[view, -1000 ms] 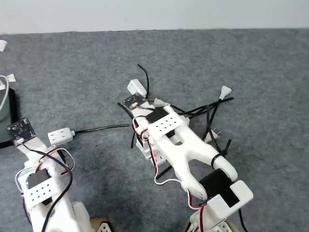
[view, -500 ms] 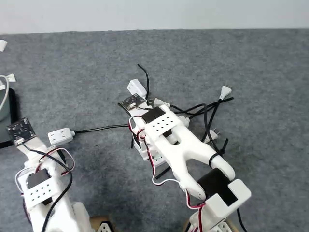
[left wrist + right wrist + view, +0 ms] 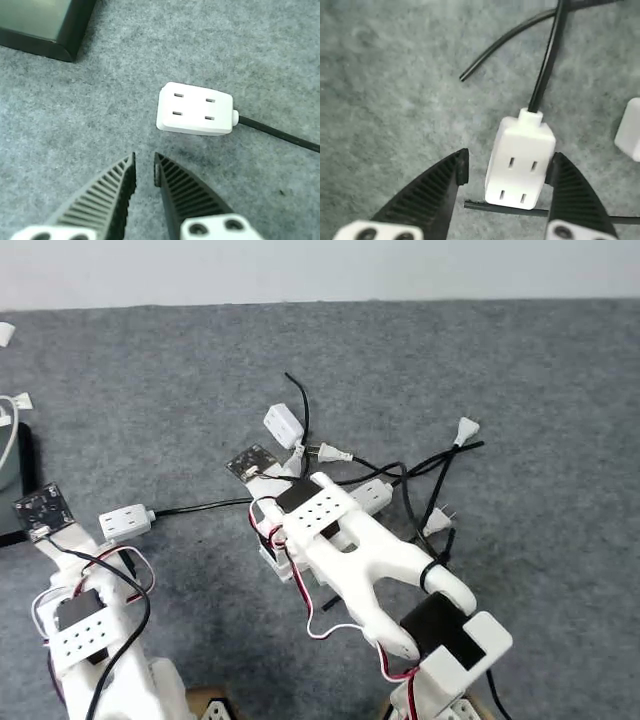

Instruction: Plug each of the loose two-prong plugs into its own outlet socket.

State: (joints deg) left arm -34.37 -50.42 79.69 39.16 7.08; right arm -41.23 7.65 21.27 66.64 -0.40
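A white outlet socket (image 3: 520, 167) with a black cord lies on the grey carpet between the fingers of my right gripper (image 3: 509, 167), which is open and straddles it. A second white block (image 3: 630, 130) lies just beside it. Another socket (image 3: 195, 109), slots up, sits just past my left gripper (image 3: 145, 161), whose fingers are all but shut on nothing. From above, that socket (image 3: 125, 523) lies at the left and two more sockets (image 3: 283, 425) (image 3: 372, 495) near the right arm (image 3: 340, 540). Loose two-prong plugs (image 3: 330, 452) (image 3: 465, 428) (image 3: 438, 520) lie among tangled black cords.
A black box (image 3: 15, 475) sits at the left edge, also close to the left gripper (image 3: 45, 25). A cut cord end (image 3: 462, 77) lies beyond the right gripper. Open carpet stretches along the far side and right.
The right arm has swung to the left and nearer, uncovering a plug and a socket behind it. The cords shifted slightly. The left arm has not moved.
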